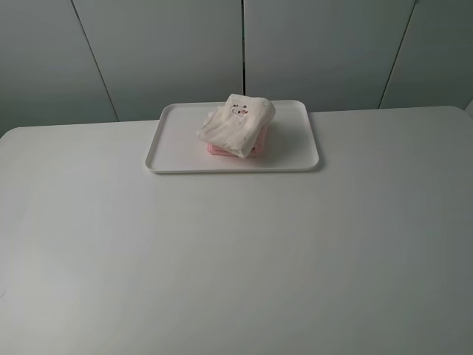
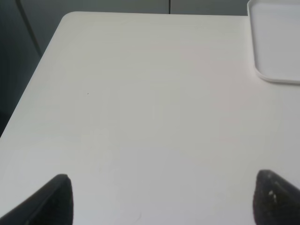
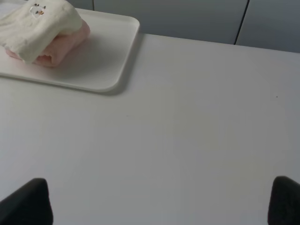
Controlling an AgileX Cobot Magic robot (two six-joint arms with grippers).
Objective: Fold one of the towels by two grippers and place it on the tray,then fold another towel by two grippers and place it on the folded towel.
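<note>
Since both wrist views show only bare white table [image 1: 236,259] between their dark fingertips, each gripper hangs over the near part of the table with nothing in it. The left gripper [image 2: 161,201] has its fingers [image 2: 51,201] spread wide, one at each lower corner of its view; the right gripper [image 3: 159,204] is spread just as wide, its fingers [image 3: 28,204] likewise apart and touching nothing. Neither arm appears in the high view.

Farther back, the white tray [image 1: 177,148] lies at the far middle of the table. On it the folded pale pink towel [image 1: 216,149] lies flat, and the cream-white towel [image 1: 236,122] sits on top of it, folded somewhat loosely, its small dark printed mark facing up. The pink towel peeps out at the near edge beneath the cream one.

Judged from this, both folding and placing steps look done, and the task appears finished or at its very end. The stack lies well apart from both sets of fingers, so no further grasp seems called for; at most the arms need only rest clear of the tray.
</note>
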